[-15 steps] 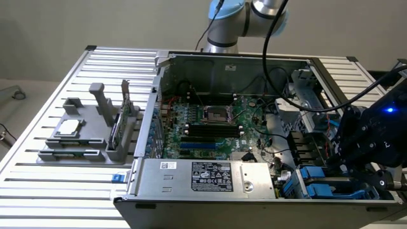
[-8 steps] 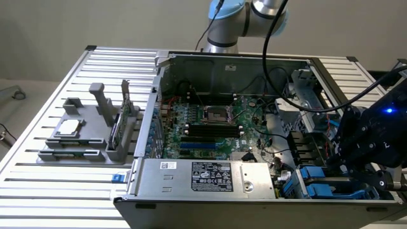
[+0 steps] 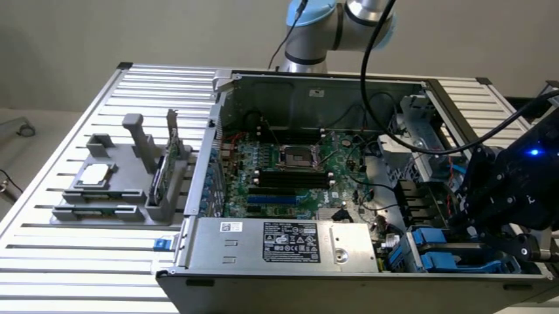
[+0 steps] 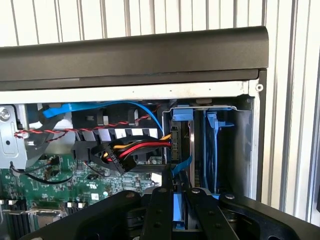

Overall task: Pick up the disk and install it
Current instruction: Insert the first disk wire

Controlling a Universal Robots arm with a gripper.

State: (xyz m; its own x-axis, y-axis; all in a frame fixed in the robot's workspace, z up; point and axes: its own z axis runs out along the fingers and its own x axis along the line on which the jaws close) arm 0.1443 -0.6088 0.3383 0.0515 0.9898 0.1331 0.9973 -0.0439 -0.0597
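Gripper [image 4: 179,220] fingers are closed narrowly on the disk [image 4: 178,212], held on edge with its long axis aimed straight into the drive bay [image 4: 220,150] at the computer case's [image 3: 288,288] front corner.

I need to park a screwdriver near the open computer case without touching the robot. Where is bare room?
Bare slats of the table lie in front of the grey parts holder, and behind it toward the case. It is crowded at the blue drive bays, where the gripper works among cables.

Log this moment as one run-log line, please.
gripper: shut on disk | disk: blue carrier edge between fingers, at drive bay | computer case: open
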